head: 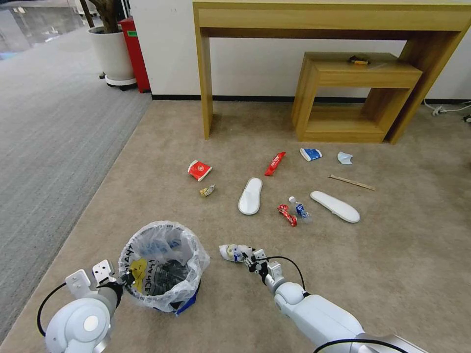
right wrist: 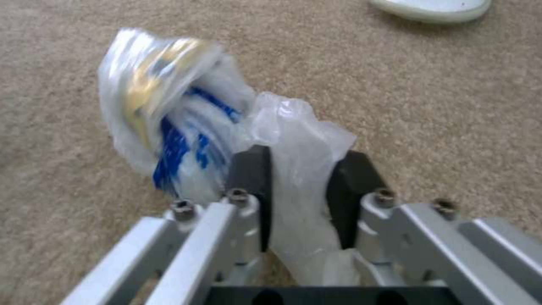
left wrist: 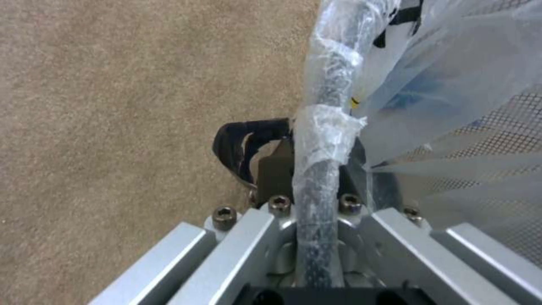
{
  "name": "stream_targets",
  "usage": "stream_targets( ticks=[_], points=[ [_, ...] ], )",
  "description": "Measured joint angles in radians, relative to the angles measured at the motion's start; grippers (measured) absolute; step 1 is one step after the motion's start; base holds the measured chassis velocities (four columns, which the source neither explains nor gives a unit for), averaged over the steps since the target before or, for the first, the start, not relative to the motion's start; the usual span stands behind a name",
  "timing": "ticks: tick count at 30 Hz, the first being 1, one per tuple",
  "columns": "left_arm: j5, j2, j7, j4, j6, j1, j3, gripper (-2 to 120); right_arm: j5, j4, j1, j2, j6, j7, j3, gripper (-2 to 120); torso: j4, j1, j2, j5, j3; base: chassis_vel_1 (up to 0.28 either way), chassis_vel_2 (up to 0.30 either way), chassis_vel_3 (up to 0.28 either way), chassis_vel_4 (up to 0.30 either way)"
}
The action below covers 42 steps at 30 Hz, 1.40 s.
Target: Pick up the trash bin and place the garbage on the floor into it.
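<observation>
Trash bin [head: 162, 267]: small round black mesh bin, clear bag liner folded over the rim, blue patch low on its side; stands on the beige carpet [head: 392, 255] at the robot's left front.
Left gripper [head: 125, 280]: at the bin's near-left rim, clamped over the bag-wrapped rim [left wrist: 324, 140], one finger outside, one inside.
Right gripper [head: 251, 258]: low over the carpet just right of the bin, pinching a crumpled blue-white plastic packet [right wrist: 181, 123]; the packet's clear film is pressed between the two black pads [right wrist: 251, 178].

Litter on the carpet, farther out:
- red-white snack wrapper [head: 199, 170] and a small crumpled yellowish wrapper [head: 207, 190] just beside it
- white slipper [head: 250, 195], centre
- long red wrapper [head: 274, 163]
- twisted red wrapper [head: 287, 214] touching or nearly touching a tiny clear bottle [head: 300, 209]
- second white slipper [head: 335, 206], right
- blue-white packet [head: 311, 154], pale blue mask [head: 345, 158], wooden stick [head: 352, 182]

Surroundings: wooden table [head: 333, 19] with a lower wooden shelf unit [head: 343, 93] against the wall; white plant pot [head: 113, 54] and red box [head: 136, 49] at far left, by the grey ribbed carpet [head: 54, 127].
</observation>
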Motion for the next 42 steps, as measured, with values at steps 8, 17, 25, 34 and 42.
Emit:
stream_targets(
  ticks=[8,17,25,34,42],
  points=[
    [0.005,-0.002,0.001,0.008,0.000,0.002,-0.002,0,-0.004,0.025,-0.003,-0.021,0.006,0.002,0.005,0,0.0000,0.000,0.000,0.0001,0.000,0.000,0.000,0.000,0.000],
    [0.017,-0.008,0.001,0.032,0.000,-0.006,0.004,0,0.040,0.181,-0.006,-0.182,-0.004,0.018,0.017,0,-0.0003,0.000,0.000,0.0000,0.000,0.000,0.000,0.000,0.000],
    [0.033,-0.022,0.005,0.035,0.000,-0.009,0.022,0,0.095,0.408,-0.032,-0.344,-0.014,0.017,0.055,0,0.0002,0.000,0.000,0.0003,0.000,0.000,0.000,0.000,0.000],
    [0.048,-0.027,0.007,0.038,0.000,-0.005,0.028,0,0.158,0.615,-0.066,-0.458,-0.017,0.001,0.073,0,0.0000,0.000,0.000,0.0001,0.000,0.000,0.000,0.000,0.000],
    [0.066,-0.035,0.019,0.027,0.000,0.011,0.026,0,0.211,0.719,0.002,-0.526,0.006,-0.035,-0.001,0,0.0000,0.000,0.000,-0.0001,0.000,0.000,0.000,0.000,0.000]
  ],
)
